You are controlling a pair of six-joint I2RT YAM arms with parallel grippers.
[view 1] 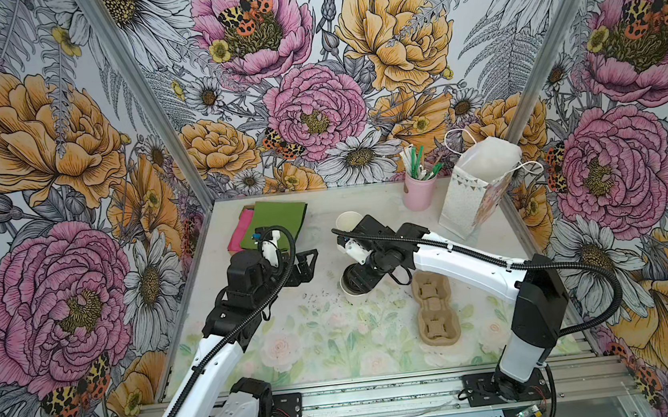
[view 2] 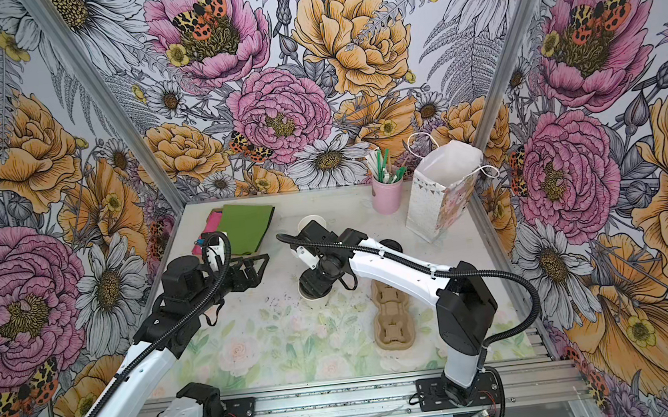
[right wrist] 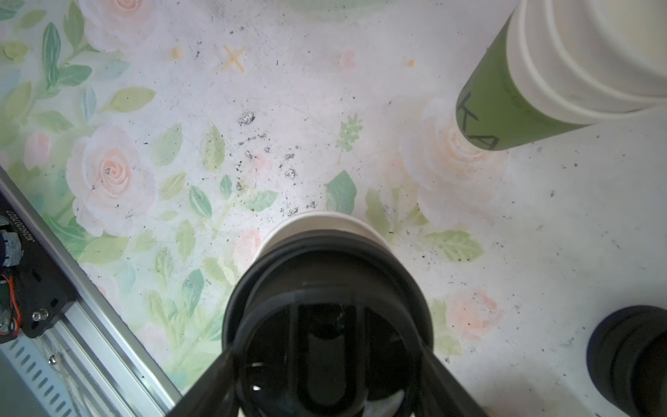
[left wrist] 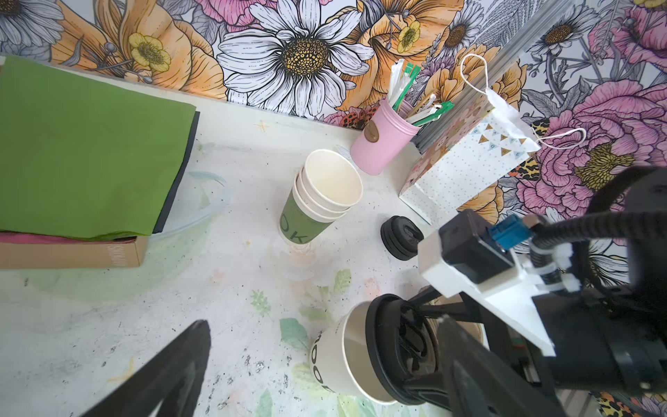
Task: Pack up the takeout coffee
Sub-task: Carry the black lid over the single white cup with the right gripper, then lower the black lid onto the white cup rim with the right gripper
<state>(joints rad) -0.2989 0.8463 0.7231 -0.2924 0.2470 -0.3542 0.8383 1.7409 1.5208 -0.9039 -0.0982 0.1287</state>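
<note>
takeout coffee (left wrist: 334, 361) stands upright on the worktop (view 1: 316, 345), its black lid (right wrist: 325, 274) clasped from above by the right hand (right wrist: 330, 346), while the left hand (view 1: 308, 264) hovers nearby, spread wide and empty.

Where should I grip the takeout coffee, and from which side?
By the paper wall, from the side, jaws across the cup. The takeout coffee stands upright, and the round lid is not yet on it. The right gripper holds only the loose lid.
</note>
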